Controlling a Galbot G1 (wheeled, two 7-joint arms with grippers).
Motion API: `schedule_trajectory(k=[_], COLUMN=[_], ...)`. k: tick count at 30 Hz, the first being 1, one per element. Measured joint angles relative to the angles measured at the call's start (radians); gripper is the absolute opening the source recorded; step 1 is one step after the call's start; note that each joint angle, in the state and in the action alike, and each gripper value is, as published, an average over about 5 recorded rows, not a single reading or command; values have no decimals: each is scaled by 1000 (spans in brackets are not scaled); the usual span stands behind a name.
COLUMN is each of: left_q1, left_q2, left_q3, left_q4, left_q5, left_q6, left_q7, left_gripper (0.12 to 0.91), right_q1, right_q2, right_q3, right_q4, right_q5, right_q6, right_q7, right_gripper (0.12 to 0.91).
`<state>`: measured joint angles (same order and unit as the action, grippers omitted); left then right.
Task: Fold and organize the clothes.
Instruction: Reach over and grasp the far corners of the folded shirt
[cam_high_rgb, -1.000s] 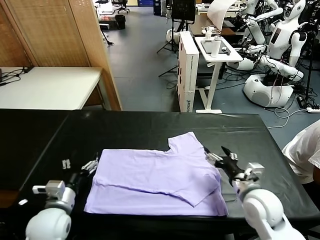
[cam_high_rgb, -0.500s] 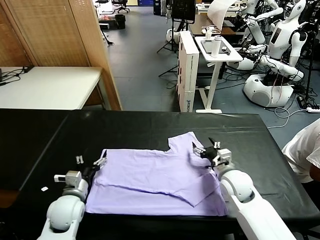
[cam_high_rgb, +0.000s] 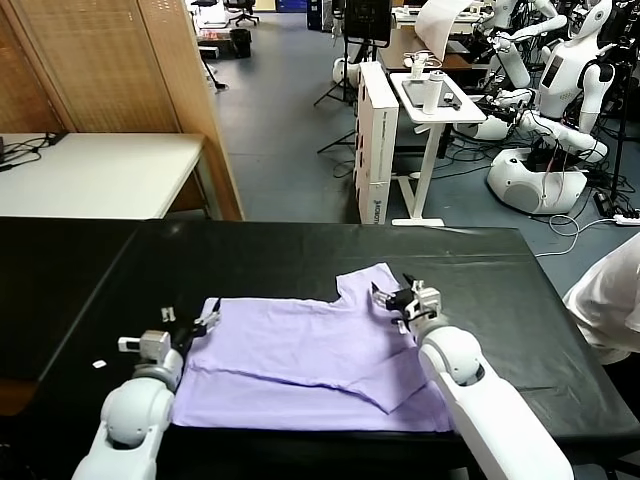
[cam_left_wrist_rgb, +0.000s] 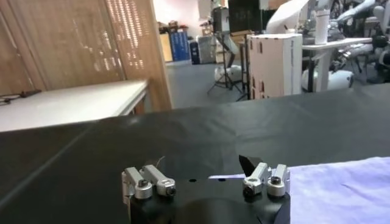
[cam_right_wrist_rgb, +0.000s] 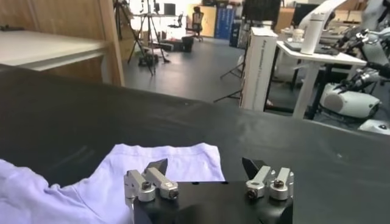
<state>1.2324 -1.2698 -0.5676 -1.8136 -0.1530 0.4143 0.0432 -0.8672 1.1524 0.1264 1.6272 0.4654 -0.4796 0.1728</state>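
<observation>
A pale lavender T-shirt (cam_high_rgb: 310, 350) lies on the black table (cam_high_rgb: 300, 255), one side folded over its middle and a sleeve (cam_high_rgb: 365, 285) pointing to the far side. My left gripper (cam_high_rgb: 192, 320) stands open at the shirt's far left corner, a hand's width above the cloth. In the left wrist view the left gripper (cam_left_wrist_rgb: 204, 173) holds nothing, with the shirt's edge (cam_left_wrist_rgb: 341, 185) beside one finger. My right gripper (cam_high_rgb: 393, 295) stands open at the sleeve's right edge. The right wrist view shows the right gripper (cam_right_wrist_rgb: 205, 165) with empty jaws low over the sleeve (cam_right_wrist_rgb: 164, 155).
A white table (cam_high_rgb: 100, 170) and a wooden screen (cam_high_rgb: 120, 80) stand at the back left. A person in white (cam_high_rgb: 610, 300) is at the table's right edge. Beyond the table are a white desk (cam_high_rgb: 430, 100) and other robots (cam_high_rgb: 560, 110).
Both arms have reached forward from the table's near edge. The left gripper went to the shirt's far left corner, the right gripper left and away to the sleeve. The shirt lies unchanged.
</observation>
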Motion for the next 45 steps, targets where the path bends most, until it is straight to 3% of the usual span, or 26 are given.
schedule_trajectory(k=[12,22,26,45], left_q1=[-33,-49,-55,-68], left_q2=[5,8,7,5], left_q3=[21,28,25,14], left_q4=[20,28,36,53], left_q5=[-15,-49,-59,-72], left_q6=[45,107,118,123], left_q7=[-2,-16,-30,-33], left_gripper=[761,473,392,377], right_q1=[21,36,37,39], right_q2=[17,25,27,31], right_q3=[2,0,0,0], right_q4=[-29,-47,-48,-51], right_q5=[49,69,71,72], right_q6=[-22,-28,-29,-29], right_q7=[12,16,17,16], right_gripper=[907,907,907,907])
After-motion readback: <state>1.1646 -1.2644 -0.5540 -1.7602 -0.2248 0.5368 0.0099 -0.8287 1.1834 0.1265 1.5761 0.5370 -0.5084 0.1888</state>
